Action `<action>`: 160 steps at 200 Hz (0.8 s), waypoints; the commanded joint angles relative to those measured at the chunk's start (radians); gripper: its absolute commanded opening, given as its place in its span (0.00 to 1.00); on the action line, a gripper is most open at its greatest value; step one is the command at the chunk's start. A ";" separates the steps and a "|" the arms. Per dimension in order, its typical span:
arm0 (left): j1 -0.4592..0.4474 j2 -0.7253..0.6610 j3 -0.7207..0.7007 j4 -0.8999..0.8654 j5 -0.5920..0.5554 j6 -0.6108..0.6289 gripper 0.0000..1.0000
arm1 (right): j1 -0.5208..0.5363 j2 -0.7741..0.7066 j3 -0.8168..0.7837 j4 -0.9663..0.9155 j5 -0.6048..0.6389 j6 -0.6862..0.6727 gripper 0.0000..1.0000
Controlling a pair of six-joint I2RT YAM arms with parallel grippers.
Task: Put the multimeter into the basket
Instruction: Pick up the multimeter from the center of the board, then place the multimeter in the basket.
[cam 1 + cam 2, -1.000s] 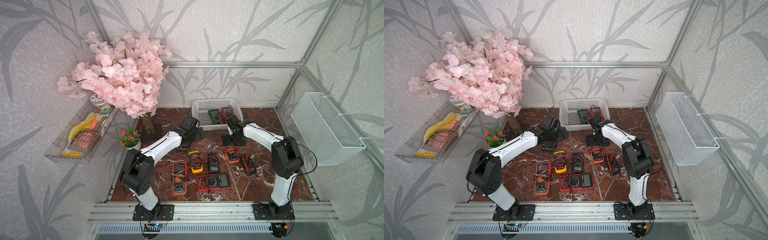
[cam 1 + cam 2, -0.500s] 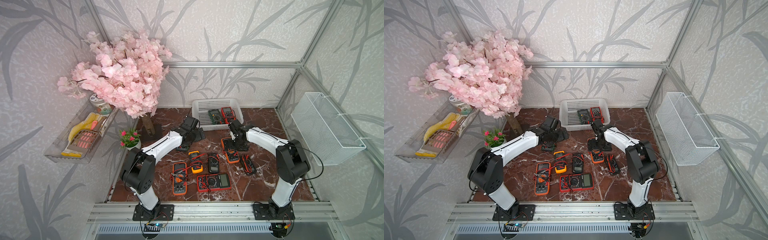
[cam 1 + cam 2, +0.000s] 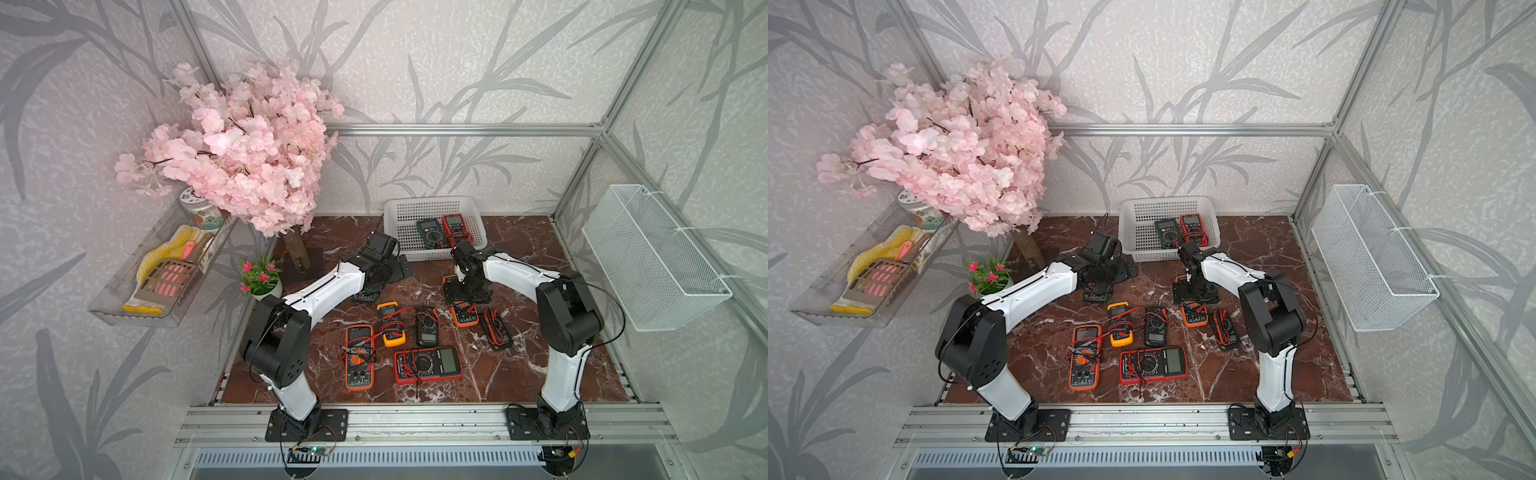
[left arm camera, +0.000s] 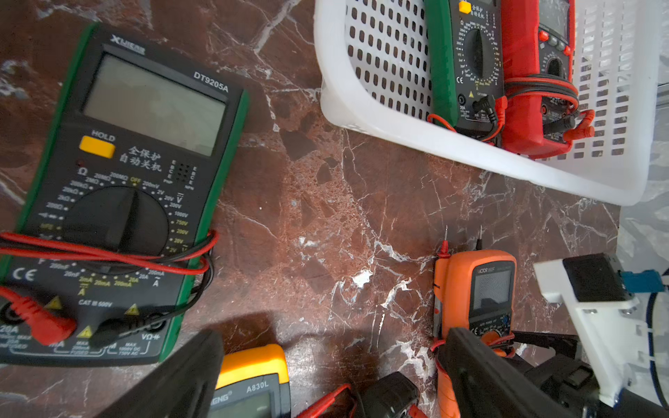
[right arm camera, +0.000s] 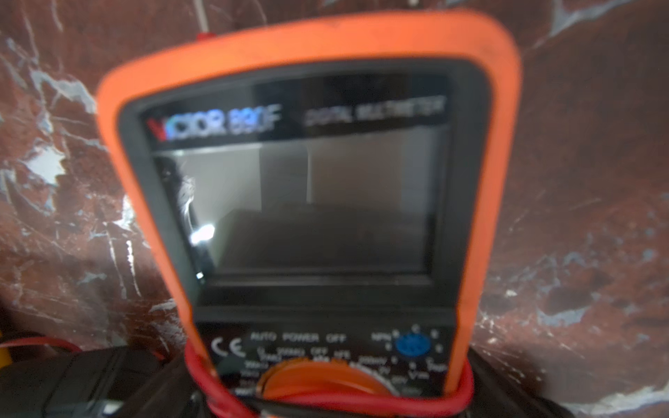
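The white perforated basket [image 3: 432,202] [image 3: 1166,200] [image 4: 398,132] stands at the back of the marble table, with a green multimeter [image 3: 430,233] and a red one [image 3: 456,226] inside. An orange multimeter [image 3: 465,316] [image 3: 1194,316] [image 4: 474,286] [image 5: 307,47] lies flat on the table in front of the basket. My right gripper [image 3: 466,291] [image 3: 1196,291] [image 5: 333,392] is down over it, its jaws against both long sides. My left gripper [image 3: 374,283] [image 3: 1097,283] [image 4: 333,365] hangs open and holds nothing, beside a large green multimeter [image 4: 119,202].
Several more multimeters lie toward the front: a yellow one [image 3: 390,325], a black one [image 3: 427,331], a big orange one [image 3: 360,362], a wide red one [image 3: 428,365]. A small flower pot [image 3: 262,283] and a blossom tree [image 3: 241,158] stand left. A wire-mesh bin [image 3: 652,257] hangs on the right wall.
My right arm came away from the basket toward the front and dropped onto the orange multimeter, its jaws narrowing around it. The left arm has not moved.
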 commanded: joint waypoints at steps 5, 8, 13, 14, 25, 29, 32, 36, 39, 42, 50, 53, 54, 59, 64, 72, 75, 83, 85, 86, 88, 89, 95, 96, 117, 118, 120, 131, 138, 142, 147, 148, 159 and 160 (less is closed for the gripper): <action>-0.004 0.010 0.037 -0.001 -0.009 -0.005 1.00 | 0.006 0.022 0.011 -0.006 -0.023 -0.005 0.75; -0.004 0.010 0.038 0.000 -0.009 -0.005 1.00 | 0.006 0.020 0.010 -0.006 -0.025 -0.005 0.72; -0.005 0.010 0.040 0.000 -0.008 -0.005 1.00 | 0.007 0.014 0.012 -0.006 -0.027 -0.006 0.67; -0.005 0.010 0.040 0.000 -0.009 -0.005 1.00 | 0.007 0.013 0.012 -0.007 -0.027 -0.005 0.67; -0.003 0.009 0.043 -0.004 -0.012 -0.003 1.00 | 0.007 0.000 0.014 -0.014 -0.031 -0.004 0.62; -0.003 0.010 0.048 -0.005 -0.014 -0.002 1.00 | 0.006 -0.006 0.015 -0.016 -0.032 -0.003 0.62; -0.004 0.009 0.049 -0.007 -0.015 -0.002 1.00 | 0.007 -0.010 0.016 -0.018 -0.032 -0.002 0.61; -0.002 0.008 0.050 -0.008 -0.017 0.000 1.00 | 0.006 -0.019 0.018 -0.020 -0.033 -0.001 0.61; -0.001 0.008 0.054 -0.010 -0.017 0.001 1.00 | 0.006 -0.025 0.019 -0.024 -0.033 -0.001 0.61; -0.001 0.009 0.054 -0.011 -0.018 0.002 1.00 | 0.007 -0.032 0.022 -0.027 -0.033 0.001 0.61; 0.001 0.009 0.059 -0.016 -0.021 0.005 1.00 | 0.007 -0.050 0.027 -0.035 -0.035 0.003 0.60; 0.001 0.009 0.062 -0.017 -0.022 0.004 1.00 | 0.007 -0.056 0.030 -0.036 -0.037 0.004 0.60; 0.001 0.010 0.063 -0.018 -0.022 0.004 1.00 | 0.006 -0.060 0.031 -0.037 -0.036 0.004 0.60; 0.003 0.008 0.067 -0.022 -0.026 0.006 1.00 | 0.007 -0.072 0.035 -0.043 -0.036 0.005 0.60; 0.006 0.008 0.071 -0.025 -0.029 0.006 1.00 | 0.005 -0.085 0.041 -0.047 -0.036 0.006 0.60; 0.011 0.008 0.076 -0.032 -0.038 0.006 1.00 | 0.006 -0.104 0.053 -0.058 -0.039 0.008 0.60; 0.012 0.009 0.079 -0.039 -0.043 0.006 1.00 | 0.006 -0.111 0.059 -0.063 -0.039 0.008 0.60; 0.019 0.008 0.087 -0.052 -0.055 0.005 1.00 | 0.005 -0.126 0.074 -0.075 -0.041 0.008 0.60; 0.021 0.009 0.089 -0.058 -0.057 0.006 1.00 | 0.004 -0.130 0.079 -0.078 -0.041 0.009 0.60; 0.022 0.009 0.090 -0.060 -0.059 0.006 1.00 | 0.004 -0.133 0.081 -0.080 -0.041 0.008 0.60; 0.023 0.009 0.092 -0.066 -0.064 0.006 1.00 | 0.005 -0.136 0.086 -0.082 -0.042 0.009 0.60; 0.024 0.010 0.094 -0.068 -0.066 0.006 1.00 | 0.006 -0.137 0.087 -0.083 -0.042 0.009 0.60; 0.031 0.008 0.099 -0.082 -0.078 0.006 1.00 | 0.006 -0.147 0.103 -0.092 -0.046 0.009 0.60; 0.031 0.008 0.100 -0.085 -0.079 0.006 1.00 | 0.005 -0.149 0.104 -0.093 -0.046 0.010 0.59; 0.065 -0.001 0.107 -0.124 -0.117 0.006 1.00 | 0.005 -0.178 0.167 -0.115 -0.051 0.015 0.59; 0.067 -0.002 0.108 -0.125 -0.117 0.006 1.00 | 0.006 -0.179 0.169 -0.115 -0.052 0.016 0.59; 0.071 -0.002 0.108 -0.128 -0.118 0.006 1.00 | 0.006 -0.180 0.176 -0.115 -0.052 0.016 0.59; 0.093 -0.008 0.106 -0.140 -0.116 0.003 1.00 | 0.006 -0.186 0.215 -0.118 -0.055 0.022 0.58; 0.107 -0.011 0.105 -0.144 -0.113 0.003 1.00 | 0.005 -0.186 0.238 -0.112 -0.055 0.025 0.58; 0.114 -0.012 0.104 -0.146 -0.111 0.003 1.00 | 0.004 -0.186 0.250 -0.103 -0.057 0.027 0.58; 0.121 -0.014 0.102 -0.150 -0.109 0.003 1.00 | 0.005 -0.185 0.265 -0.089 -0.058 0.030 0.58; 0.123 -0.015 0.102 -0.149 -0.110 0.002 1.00 | 0.006 -0.184 0.267 -0.087 -0.058 0.030 0.58; 0.136 -0.017 0.098 -0.150 -0.108 0.008 1.00 | 0.004 -0.173 0.306 -0.056 -0.054 0.039 0.58; 0.137 -0.017 0.097 -0.149 -0.108 0.009 1.00 | 0.004 -0.171 0.311 -0.054 -0.054 0.040 0.58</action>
